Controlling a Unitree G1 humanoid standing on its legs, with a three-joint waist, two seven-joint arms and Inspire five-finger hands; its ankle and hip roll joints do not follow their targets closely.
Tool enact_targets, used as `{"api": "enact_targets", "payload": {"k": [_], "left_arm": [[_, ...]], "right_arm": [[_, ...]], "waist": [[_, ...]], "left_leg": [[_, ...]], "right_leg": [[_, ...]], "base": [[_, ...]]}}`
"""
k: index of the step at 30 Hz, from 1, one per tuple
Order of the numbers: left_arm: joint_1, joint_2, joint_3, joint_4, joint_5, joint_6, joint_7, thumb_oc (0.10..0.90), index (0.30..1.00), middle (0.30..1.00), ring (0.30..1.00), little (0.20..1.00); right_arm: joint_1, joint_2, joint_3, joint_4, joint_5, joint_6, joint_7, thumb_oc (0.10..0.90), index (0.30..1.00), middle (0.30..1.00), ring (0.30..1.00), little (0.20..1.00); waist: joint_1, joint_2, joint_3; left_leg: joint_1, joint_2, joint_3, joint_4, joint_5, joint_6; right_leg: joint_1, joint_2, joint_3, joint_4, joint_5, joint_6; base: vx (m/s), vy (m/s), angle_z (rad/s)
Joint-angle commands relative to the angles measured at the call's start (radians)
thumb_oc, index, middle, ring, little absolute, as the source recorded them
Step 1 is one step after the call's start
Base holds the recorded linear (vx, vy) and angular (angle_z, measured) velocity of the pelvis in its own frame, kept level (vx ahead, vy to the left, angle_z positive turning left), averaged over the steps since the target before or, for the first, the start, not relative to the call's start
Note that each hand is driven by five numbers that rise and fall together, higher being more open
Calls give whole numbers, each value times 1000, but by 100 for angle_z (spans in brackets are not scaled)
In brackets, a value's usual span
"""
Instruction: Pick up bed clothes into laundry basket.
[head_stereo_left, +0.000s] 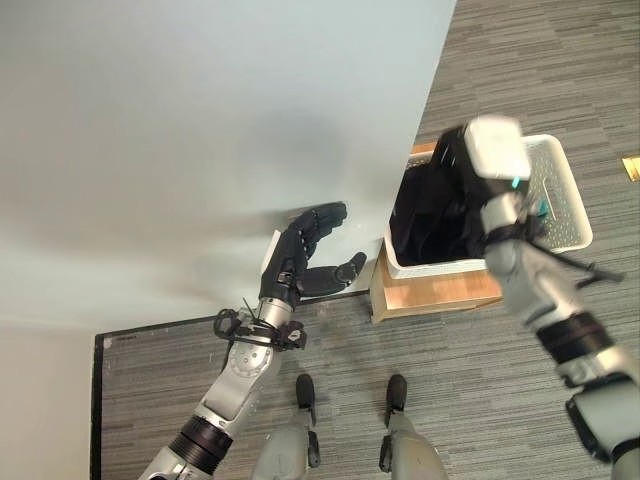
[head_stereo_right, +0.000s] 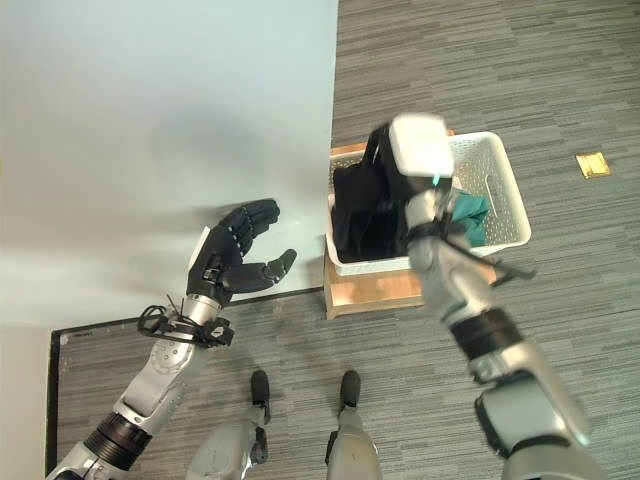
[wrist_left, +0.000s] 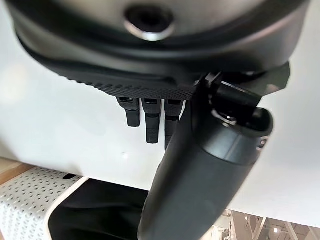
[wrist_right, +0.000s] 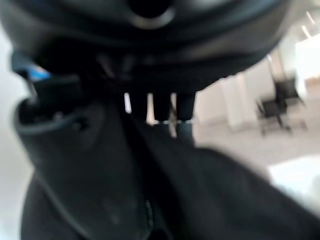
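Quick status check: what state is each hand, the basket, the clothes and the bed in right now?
Left hand: open, fingers straight, over the bed's edge, holding nothing.
Right hand: raised over the basket, shut on the black garment.
Black garment: hanging from the right hand down into the basket.
Laundry basket: upright on a wooden stand, holding clothes.
Green garment: lying in the basket.
Bed: sheet smooth.

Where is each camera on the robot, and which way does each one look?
Left eye view: on the head, looking down at the bed, white laundry basket and both arms.
Right eye view: beside it, same scene; left hand open, right hand over the basket.
Left wrist view: on the left wrist, looking past straight fingers at the bed.
Right wrist view: on the right wrist, facing black clothes.
Both wrist views share the black clothes.
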Motion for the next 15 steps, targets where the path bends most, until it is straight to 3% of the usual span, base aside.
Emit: {"api": "enact_targets", "payload": {"k": [1,6,15], "left_arm": [[-111,14,-37,-54,-5,-65,-6,800,900,900,900,900],[-109,32,-52,-22,-1,-59,-27,800,900,900,900,900],[-84,98,-20,-34,-4,-63,-42,800,900,900,900,900]], "right_arm": [[-219,-88,2,10,-39,-21,-45,400,300,300,300,300],[-268,-100,87,166,-51,-5,-8,400,300,300,300,300],[-593,-128,292,352,-11,10,0,400,300,300,300,300]], "waist": [[6,-40,-49],[17,-50,-48],[45,-64,-25]], "left_leg": [[14,18,-1,1,-46,-17],[12,29,4,1,-39,-26],[-34,45,12,1,-15,-42]], "right_leg": [[105,-125,-55,6,-95,125],[94,-118,-51,6,-97,123],[41,-104,-43,6,-88,119]], "base": [[6,-57,4],[17,-60,1],[7,-31,-5]]}}
